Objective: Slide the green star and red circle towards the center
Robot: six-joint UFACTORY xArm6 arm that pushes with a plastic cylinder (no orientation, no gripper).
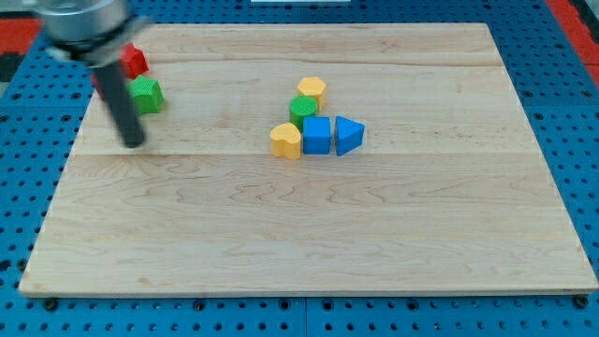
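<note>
Saw the green star [147, 95] near the view's top left, far from the middle of the table [374, 243]. Saw only a small bit of red at the rod's left edge, up and left of the star. Took it for the red circle [94, 82], mostly hidden behind the rod. Could not tell if it touched the star.

Saw my tip [134, 143] just below the star and a little to the view's left, close by. Could not tell if the rod touched the star's left edge.

Had no jaws to open or shut, only a straight rod. Held nothing.

Judged the middle to lie to the view's right of the star and a bit lower. So needed a push from the star's left side, going right. Found my tip nearly on that side, but low. Thought a push from there might send the star up more than right. Thought the circle needed a push of its own from farther left.

Saw a red star [135, 61] above the green star, close by. Saw five more blocks bunched near the middle: a yellow hexagon [312, 91], a green round block [302, 109], a yellow block [286, 140], a blue cube [317, 135] and a blue triangle [348, 135].
</note>
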